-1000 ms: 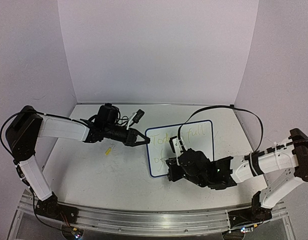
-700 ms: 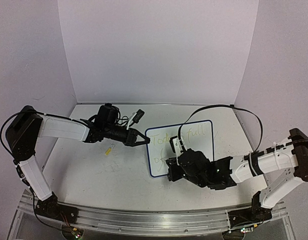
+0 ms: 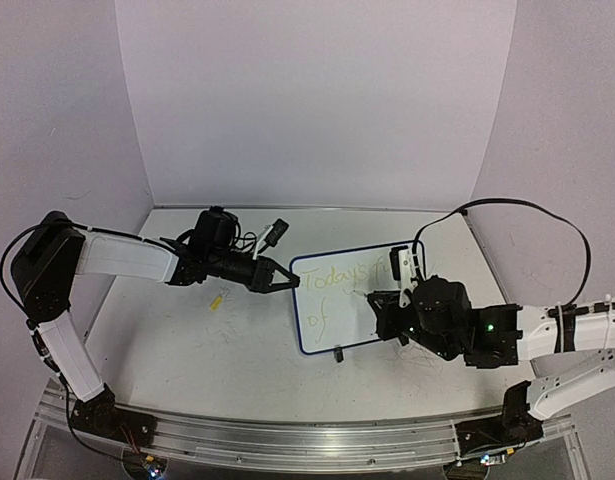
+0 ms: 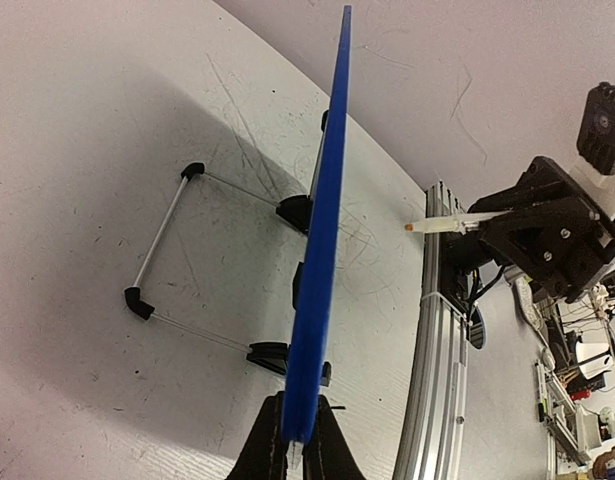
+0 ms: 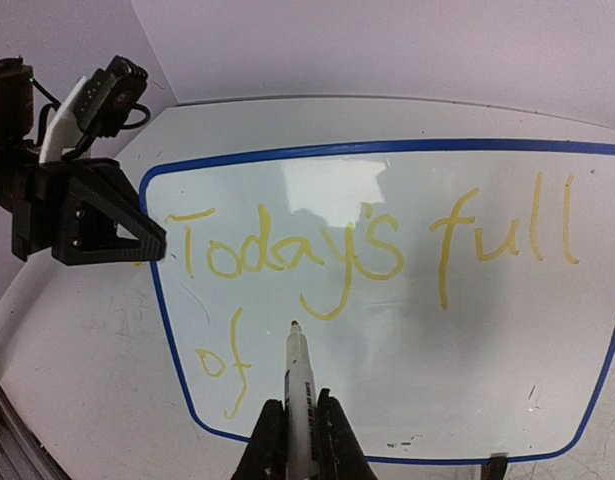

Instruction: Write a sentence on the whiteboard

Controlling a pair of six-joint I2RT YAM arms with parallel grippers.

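The whiteboard point(image 3: 332, 305) stands tilted on its feet mid-table, blue-framed, and shows edge-on point(image 4: 322, 230) in the left wrist view. My left gripper point(image 3: 287, 281) point(image 4: 297, 425) is shut on the board's left edge. The sentence point(image 5: 287, 250) point(image 3: 337, 275) reads "Today's full" in yellow, with "of" below it. My right gripper point(image 5: 296, 415) point(image 3: 379, 300) is shut on a white marker point(image 5: 295, 370). The marker's tip points at the board just right of "of". In the left wrist view the marker point(image 4: 442, 224) hangs clear of the board's face.
A small yellow cap point(image 3: 217, 300) lies on the table left of the board. The board's wire stand point(image 4: 162, 235) with black feet reaches out behind it. An aluminium rail point(image 3: 287, 430) runs along the near edge. Grey scribbles mark the tabletop. Walls close three sides.
My right arm has drawn back to the right and away from the board with the marker, uncovering the writing. The left gripper and the board have stayed put.
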